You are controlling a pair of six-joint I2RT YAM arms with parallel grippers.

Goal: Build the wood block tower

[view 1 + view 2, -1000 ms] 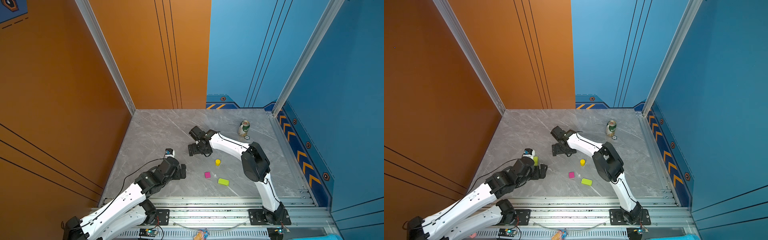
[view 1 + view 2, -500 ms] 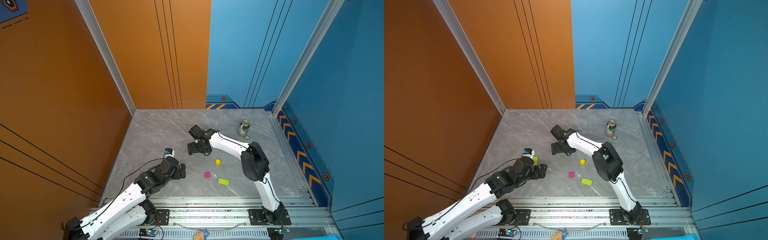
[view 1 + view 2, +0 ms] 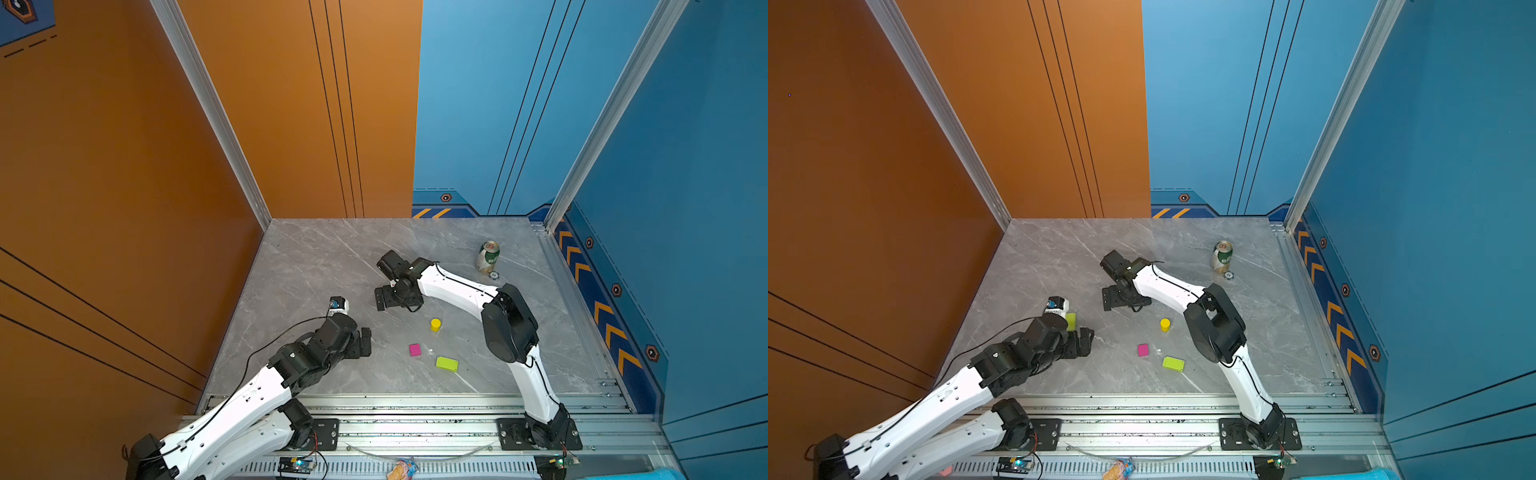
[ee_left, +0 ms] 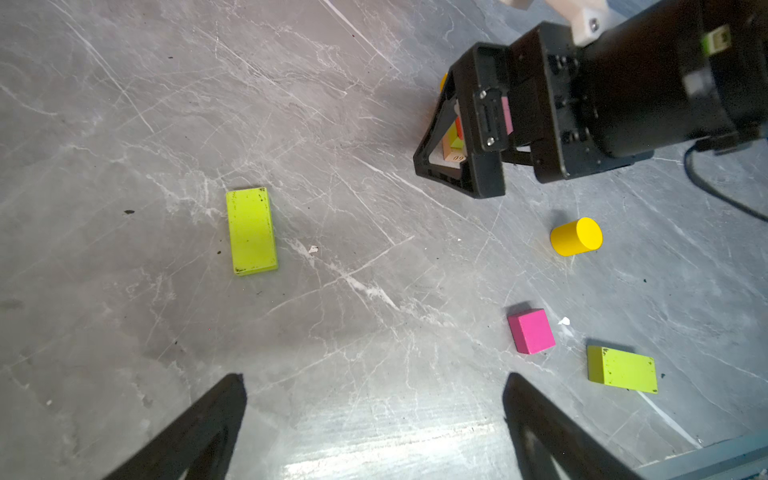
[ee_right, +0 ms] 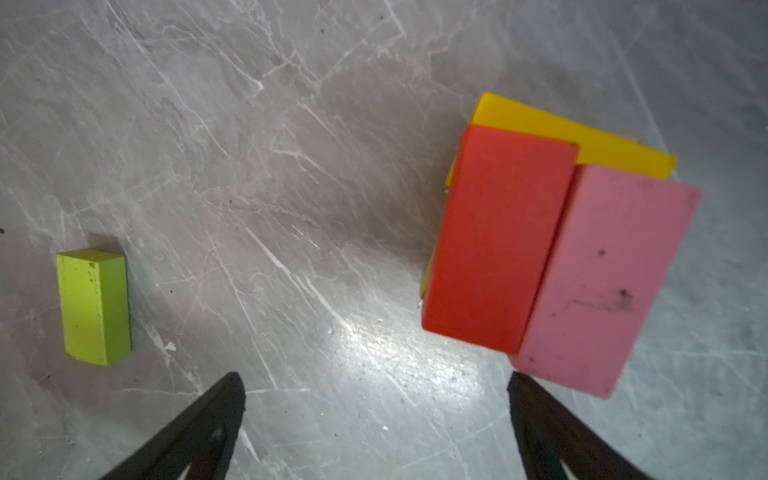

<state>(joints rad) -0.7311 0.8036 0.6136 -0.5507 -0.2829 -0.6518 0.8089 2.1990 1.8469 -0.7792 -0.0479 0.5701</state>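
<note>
While the left gripper (image 4: 374, 415) and right gripper (image 5: 374, 415) are held spread and empty, the tower (image 5: 498, 241) near the surface's (image 3: 311, 257) middle is judged light but easily toppled, the stiff loose wood blocks (image 4: 251, 230) best pinched across narrow sides.

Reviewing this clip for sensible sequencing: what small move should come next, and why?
Probably ease the left gripper forward and down over the nearer lime-green block. Both grippers are open and empty, that block lies flat and loose just ahead of the left fingers, and the tower by the right gripper tops out at a red-orange block and a pink block.
</note>
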